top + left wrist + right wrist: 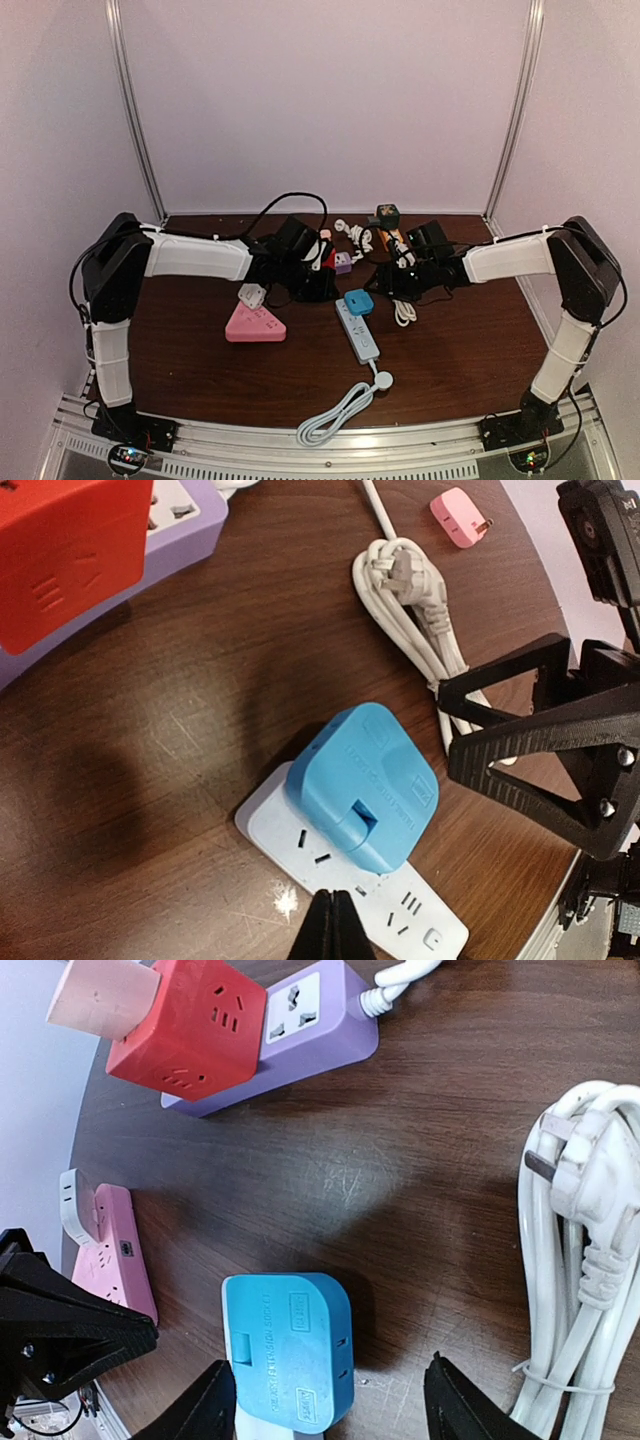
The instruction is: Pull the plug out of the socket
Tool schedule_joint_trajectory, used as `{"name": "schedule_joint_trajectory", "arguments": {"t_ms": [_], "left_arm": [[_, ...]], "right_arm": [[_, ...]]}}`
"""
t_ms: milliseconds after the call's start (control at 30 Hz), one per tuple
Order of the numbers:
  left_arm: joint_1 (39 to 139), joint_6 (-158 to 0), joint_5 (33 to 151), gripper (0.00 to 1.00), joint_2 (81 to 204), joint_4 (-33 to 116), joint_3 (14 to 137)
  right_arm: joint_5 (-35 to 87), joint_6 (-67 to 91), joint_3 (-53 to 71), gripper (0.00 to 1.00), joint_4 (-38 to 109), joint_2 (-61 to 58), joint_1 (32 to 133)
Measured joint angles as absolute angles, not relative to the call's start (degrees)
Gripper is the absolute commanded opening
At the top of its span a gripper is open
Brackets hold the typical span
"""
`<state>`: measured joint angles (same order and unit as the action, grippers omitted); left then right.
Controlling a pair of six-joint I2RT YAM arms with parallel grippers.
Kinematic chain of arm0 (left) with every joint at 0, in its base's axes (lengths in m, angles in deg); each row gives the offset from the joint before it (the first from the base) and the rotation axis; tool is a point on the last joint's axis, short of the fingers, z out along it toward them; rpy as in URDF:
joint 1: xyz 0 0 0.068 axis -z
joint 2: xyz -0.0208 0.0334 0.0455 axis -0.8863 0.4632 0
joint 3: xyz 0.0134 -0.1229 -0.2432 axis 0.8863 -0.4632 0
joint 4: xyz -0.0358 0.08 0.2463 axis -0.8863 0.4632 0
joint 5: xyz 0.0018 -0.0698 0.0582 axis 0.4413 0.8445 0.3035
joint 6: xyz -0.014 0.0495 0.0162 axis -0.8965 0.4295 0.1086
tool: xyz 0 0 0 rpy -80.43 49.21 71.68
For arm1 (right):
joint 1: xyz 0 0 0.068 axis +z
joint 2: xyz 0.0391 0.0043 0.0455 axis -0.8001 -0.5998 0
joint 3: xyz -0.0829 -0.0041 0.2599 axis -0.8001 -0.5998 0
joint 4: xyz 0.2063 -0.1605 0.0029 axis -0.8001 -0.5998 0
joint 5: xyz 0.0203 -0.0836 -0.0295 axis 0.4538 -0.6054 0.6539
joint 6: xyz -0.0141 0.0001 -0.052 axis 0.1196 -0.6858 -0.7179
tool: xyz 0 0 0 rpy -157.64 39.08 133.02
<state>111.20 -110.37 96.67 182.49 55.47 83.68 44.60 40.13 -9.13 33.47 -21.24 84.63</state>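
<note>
Just short of the blue plug (290, 1345), the right gripper (330, 1405) has its jaws spread apart, not yet around the shell, so it grips nothing. The plug sits seated in the end outlet of the white power strip (420, 922), which lies flat on the brown table (190, 360) between the two arms. The left gripper (332, 927) is clenched on nothing, its pinched tips over the strip just beside the plug, apparently to pin it down, though contact is hard to confirm. The main risk is that the strip rises with the plug. The pins probably fit tightly, and one narrow tip could skid off the smooth plastic. The plug's rounded, glossy shell may also slip out of the grip if the fingers close too near its edge. A pull that leans sideways could bind the pins rather than free them. The coiled white cable (590, 1260) lies near one right finger and could snag as the arm lifts.
</note>
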Motion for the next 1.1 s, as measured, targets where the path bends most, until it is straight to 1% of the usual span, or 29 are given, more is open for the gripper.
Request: {"name": "schedule_joint_trajectory", "arguments": {"t_ms": [267,733,1033,1100], "left_arm": [[111.2,-110.41,98.5,0.0,184.56,53.42,83.68],[111.27,-110.41,100.23,0.0,188.28,50.92,83.68],[111.27,-110.41,100.38,0.0,188.7,50.16,83.68],[111.27,-110.43,100.36,0.0,188.74,50.01,83.68]], "right_arm": [[46.91,43.04,-10.44,0.65,38.78,-24.96,85.26],[48.51,46.36,-12.93,0.62,44.35,-25.7,87.21],[49.93,48.41,-13.5,0.47,46.01,-25.7,87.29],[50.15,48.96,-13.7,0.43,46.32,-25.44,87.29]]}}
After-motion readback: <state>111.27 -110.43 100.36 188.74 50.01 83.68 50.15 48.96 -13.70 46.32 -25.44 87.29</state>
